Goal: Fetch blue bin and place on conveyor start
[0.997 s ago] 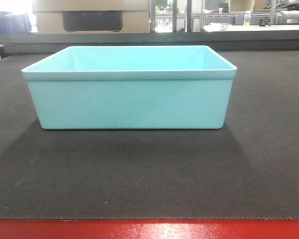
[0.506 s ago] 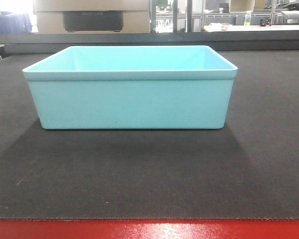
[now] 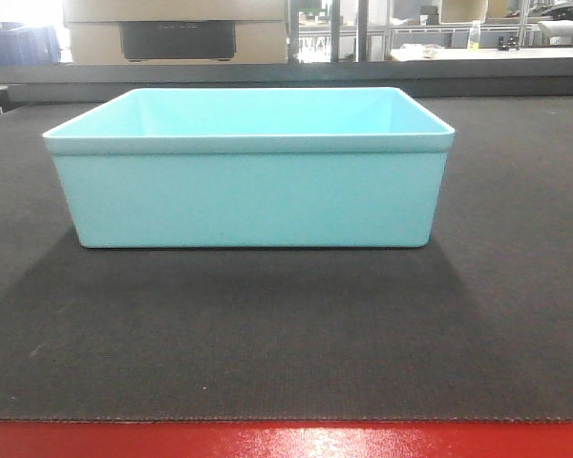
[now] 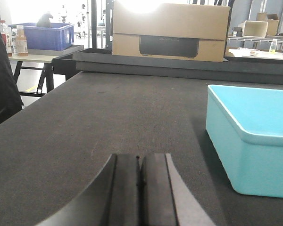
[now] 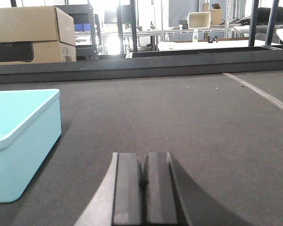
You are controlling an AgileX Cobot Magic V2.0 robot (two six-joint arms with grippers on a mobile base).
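Front view: the blue bin (image 3: 248, 172) sits upright on the conveyor start (image 3: 286, 334), open top up, long side running left to right, well back from the red front edge (image 3: 286, 441).

Left wrist: left end effector (image 4: 139, 188) clenched, pads touching, bin (image 4: 252, 141) to its right, cut off by the frame. Cardboard box (image 4: 170, 30) behind; its label is unreadable.

Right wrist: right end effector (image 5: 143, 190) clenched; bin (image 5: 21, 141) at left, cropped.

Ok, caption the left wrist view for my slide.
Left gripper shut and empty, beside the blue bin on the conveyor belt.
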